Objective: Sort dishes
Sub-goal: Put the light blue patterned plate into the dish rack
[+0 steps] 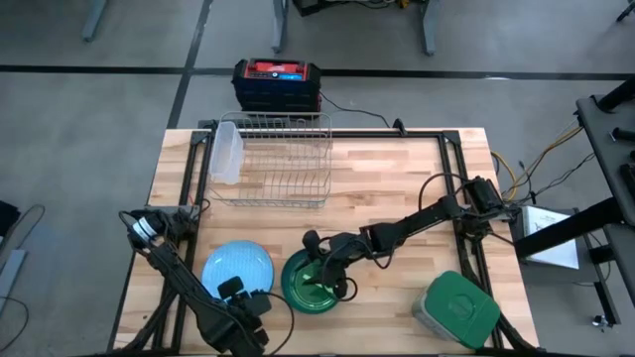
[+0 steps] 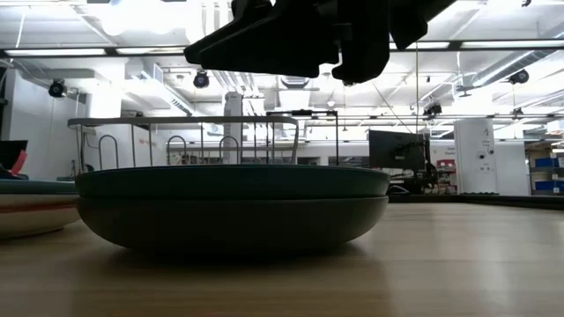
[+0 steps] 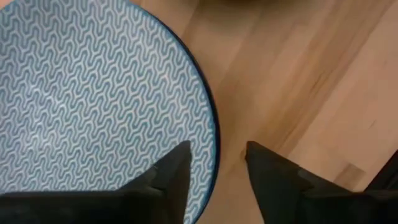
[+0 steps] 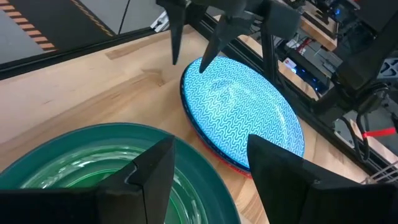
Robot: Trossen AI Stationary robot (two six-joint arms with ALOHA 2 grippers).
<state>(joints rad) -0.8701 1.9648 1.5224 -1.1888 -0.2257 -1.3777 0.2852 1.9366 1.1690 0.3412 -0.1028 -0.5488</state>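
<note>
A light blue patterned plate lies at the near left of the table on top of a reddish dish. My left gripper points down at its near right rim, open. One finger stands over the plate and the other over the bare wood; whether either touches, I cannot tell. To the plate's right, a dark green plate rests in a dark bowl. My right gripper hovers open above this green stack, slanting down from the right, clear of it in the low view.
A wire rack stands at the far left-centre, with a clear plastic piece at its left end. A grey container with a green lid sits at the near right corner. Bare wood lies between the rack and the dishes.
</note>
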